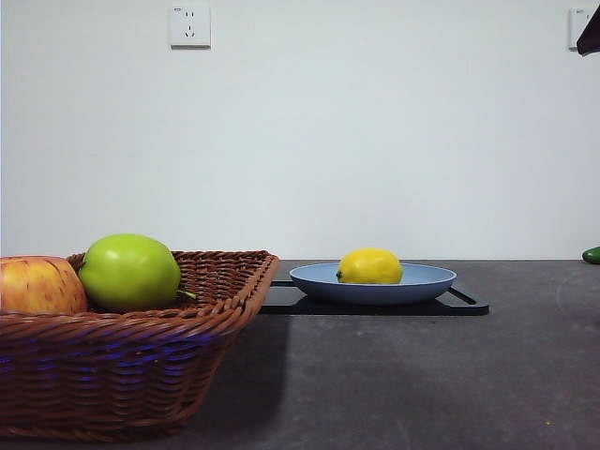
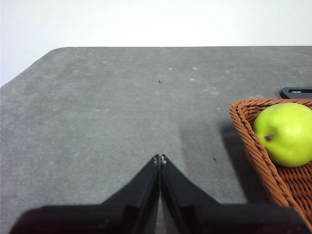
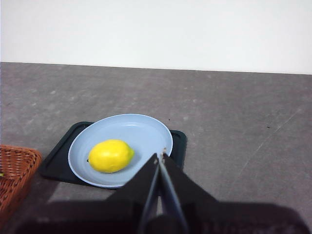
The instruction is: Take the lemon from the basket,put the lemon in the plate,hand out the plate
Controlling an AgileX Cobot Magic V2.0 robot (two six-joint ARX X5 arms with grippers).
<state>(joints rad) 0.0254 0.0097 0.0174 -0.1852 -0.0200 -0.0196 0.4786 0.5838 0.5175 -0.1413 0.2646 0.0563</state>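
Observation:
The yellow lemon (image 1: 370,266) lies in the light blue plate (image 1: 427,279), which sits on a flat black tray (image 1: 469,305). In the right wrist view the lemon (image 3: 110,155) rests on the side of the plate (image 3: 136,129) nearest the basket. My right gripper (image 3: 161,156) is shut and empty, high over the table to the right of the plate, and shows as a dark tip (image 1: 591,33) in the front view's top corner. The brown wicker basket (image 1: 141,356) holds a green apple (image 1: 129,272) and a red-yellow apple (image 1: 37,285). My left gripper (image 2: 159,159) is shut and empty over bare table beside the basket (image 2: 253,146).
The dark grey table (image 1: 422,375) stretches in front of the tray. A green object (image 1: 592,254) sits at the far right edge. A white wall with a socket (image 1: 189,25) stands behind.

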